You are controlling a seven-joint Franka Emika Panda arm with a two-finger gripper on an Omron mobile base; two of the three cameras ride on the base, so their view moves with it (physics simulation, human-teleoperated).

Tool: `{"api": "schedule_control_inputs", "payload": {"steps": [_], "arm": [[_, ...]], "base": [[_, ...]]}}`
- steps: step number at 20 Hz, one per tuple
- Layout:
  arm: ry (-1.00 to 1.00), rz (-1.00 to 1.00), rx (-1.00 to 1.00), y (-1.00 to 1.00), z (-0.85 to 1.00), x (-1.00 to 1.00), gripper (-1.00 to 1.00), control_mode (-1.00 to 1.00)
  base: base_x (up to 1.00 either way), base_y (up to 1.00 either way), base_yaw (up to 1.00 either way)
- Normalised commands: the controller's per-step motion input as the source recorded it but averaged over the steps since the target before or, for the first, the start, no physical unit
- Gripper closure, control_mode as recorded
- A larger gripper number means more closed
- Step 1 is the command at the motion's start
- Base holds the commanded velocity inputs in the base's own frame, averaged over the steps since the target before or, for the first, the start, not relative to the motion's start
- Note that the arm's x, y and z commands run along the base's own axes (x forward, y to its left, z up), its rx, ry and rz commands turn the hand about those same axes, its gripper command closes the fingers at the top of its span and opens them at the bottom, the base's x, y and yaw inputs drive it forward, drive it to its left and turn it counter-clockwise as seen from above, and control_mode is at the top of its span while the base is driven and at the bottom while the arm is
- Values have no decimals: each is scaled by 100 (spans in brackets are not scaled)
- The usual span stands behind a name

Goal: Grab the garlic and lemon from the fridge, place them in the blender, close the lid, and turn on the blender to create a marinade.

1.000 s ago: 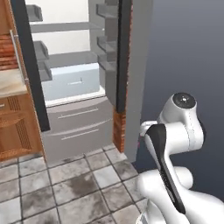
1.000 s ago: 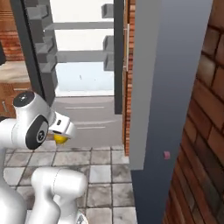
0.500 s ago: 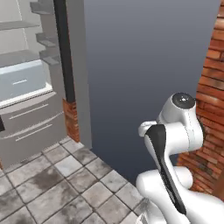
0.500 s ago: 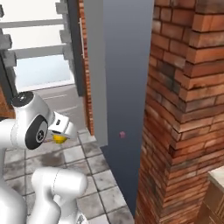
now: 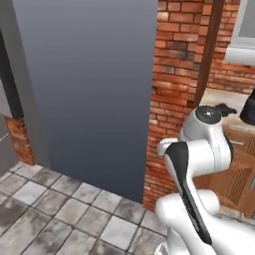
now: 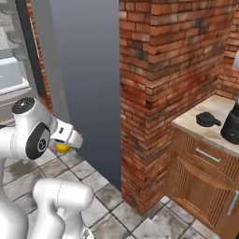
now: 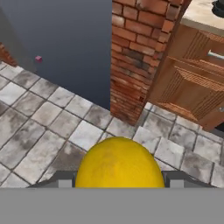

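Observation:
My gripper (image 7: pixel 117 183) is shut on a yellow lemon (image 7: pixel 117 162), which bulges up between the two finger tips in the hand view. From the right base view the lemon (image 6: pixel 60 148) peeks out under the gripper (image 6: pixel 64 144), held low beside the arm. Beside the fridge is a flat dark grey expanse, with a strip of pale inner shelves at the far left. The blender's black base (image 6: pixel 230 127) stands on the counter at the right edge, and the black lid (image 6: pixel 207 119) lies beside it. The garlic is out of view.
A red brick pillar (image 6: pixel 154 93) stands between the fridge and a pale counter (image 6: pixel 196 127) on brown wooden cabinets (image 6: pixel 200 186). Grey floor tiles (image 5: pixel 60 209) run in front of the fridge and pillar.
The whole picture has swung: the base turned right, so the open fridge interior slid off to the left and the brick pillar, counter and blender came into view. The lemon stays gripped.

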Motion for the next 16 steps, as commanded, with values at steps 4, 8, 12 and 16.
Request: {"api": "schedule_control_inputs", "payload": {"steps": [4,8,12,16], "arm": [[0,0,0,0,0,0,100,100],[0,0,0,0,0,0,100,100],[0,0,0,0,0,0,100,100],[0,0,0,0,0,0,100,100]], "base": [[-22,-45,-68],[13,-66,-68],[46,-92,-60],[62,-83,-47]]}}
